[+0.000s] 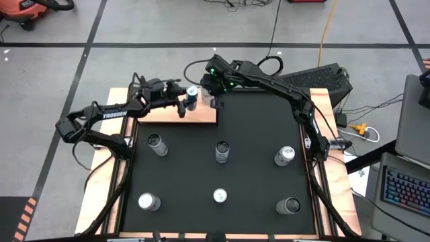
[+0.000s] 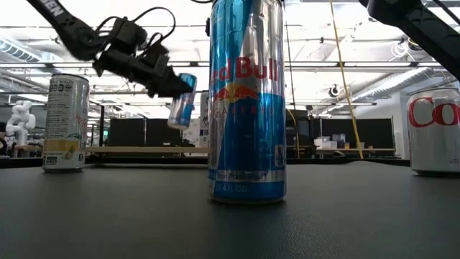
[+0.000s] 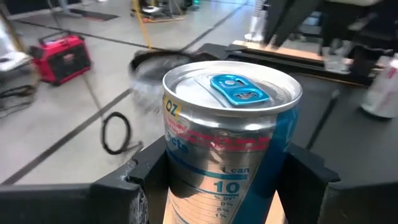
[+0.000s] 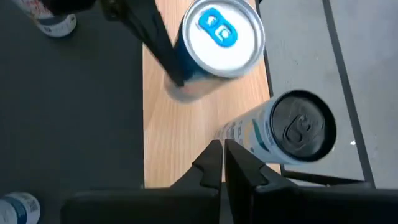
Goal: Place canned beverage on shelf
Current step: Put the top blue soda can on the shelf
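1. The left gripper (image 1: 185, 102) is clamping a blue-and-silver can (image 1: 191, 95), one finger pressing on each side of it, as the left wrist view shows close up.
2. That can (image 2: 182, 100) is hanging tilted in the air above the shelf (image 1: 201, 115), clear of the board in the low view.
3. The right gripper (image 4: 222, 157) is hovering over the shelf's far end with its fingers pressed together, gripping nothing.
4. One can with a dark top (image 4: 291, 129) is standing at the shelf's edge just beside the right gripper, near the held can (image 4: 221, 42).
5. Six more cans are standing upright on the black mat (image 1: 248, 168), well apart, in two rows of three.
6. In all, eight cans are showing: one held, one on the shelf, six on the mat.
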